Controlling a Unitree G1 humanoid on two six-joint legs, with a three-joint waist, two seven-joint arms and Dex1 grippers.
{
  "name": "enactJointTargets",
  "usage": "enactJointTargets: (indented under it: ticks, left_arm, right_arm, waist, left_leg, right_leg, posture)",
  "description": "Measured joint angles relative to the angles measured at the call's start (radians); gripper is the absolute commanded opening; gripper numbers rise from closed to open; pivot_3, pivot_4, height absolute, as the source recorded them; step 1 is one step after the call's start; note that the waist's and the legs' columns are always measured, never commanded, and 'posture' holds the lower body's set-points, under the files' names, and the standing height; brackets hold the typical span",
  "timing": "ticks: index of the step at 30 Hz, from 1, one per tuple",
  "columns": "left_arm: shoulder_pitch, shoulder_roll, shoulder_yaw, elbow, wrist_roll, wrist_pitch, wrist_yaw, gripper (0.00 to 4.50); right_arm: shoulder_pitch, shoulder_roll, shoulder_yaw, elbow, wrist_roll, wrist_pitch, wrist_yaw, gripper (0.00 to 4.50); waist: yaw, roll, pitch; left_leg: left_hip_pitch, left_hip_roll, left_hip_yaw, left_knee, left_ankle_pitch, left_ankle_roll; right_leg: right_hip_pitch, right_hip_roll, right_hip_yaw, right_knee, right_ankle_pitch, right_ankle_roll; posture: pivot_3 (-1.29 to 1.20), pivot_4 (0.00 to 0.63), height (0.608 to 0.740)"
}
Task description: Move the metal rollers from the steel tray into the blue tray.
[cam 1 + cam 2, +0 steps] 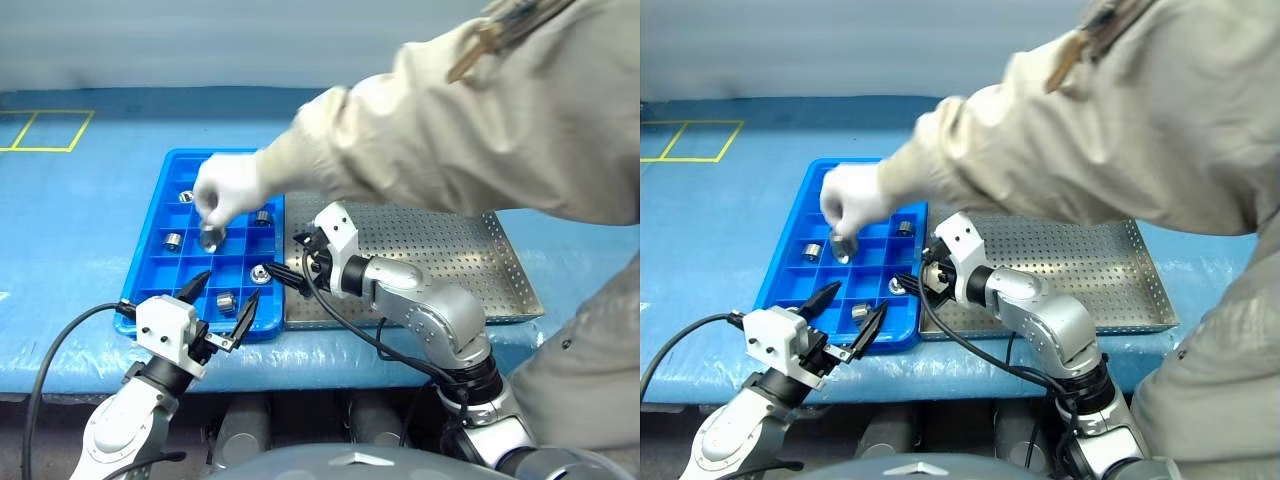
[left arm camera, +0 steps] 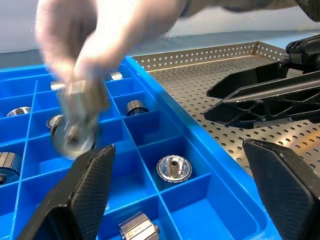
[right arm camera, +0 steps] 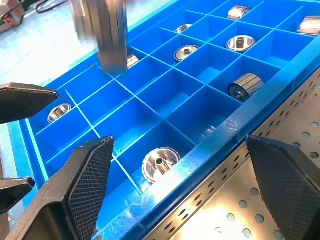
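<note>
A: What did you have around you, operator?

B: You worked at a tabletop (image 1: 90, 220) covered in a glossy blue sheet that wrinkled and caught the light near its front edge.

A: Any marks on it?

B: Yes, you had yellow lines (image 1: 45, 130) forming boxes at the far left corner of the blue surface.

A: And behind it?

B: You faced a plain pale grey wall (image 1: 200, 45) running straight across beyond the far edge.

A: The light?

B: You had even, cool light, with soft glare on the sheet.
</note>
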Motion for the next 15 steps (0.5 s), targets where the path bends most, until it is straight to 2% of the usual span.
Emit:
enactJointTargets:
  ticks: [15]
  left_arm:
    - [0.004, 0.0, 0.0, 0.0, 0.0, -0.005, -0.001, 4.5]
  right_arm:
    - [0.0, 0.0, 0.002, 0.0, 0.002, 0.002, -0.001, 4.47]
  waist:
    - [-0.001, 0.0, 0.0]
  left_leg:
    - [0.0, 0.0, 0.0, 0.0, 0.0, 0.0]
  right_leg:
    - [0.0, 0.0, 0.0, 0.0, 0.0, 0.0]
  posture:
    - [0.13, 0.15, 0.74]
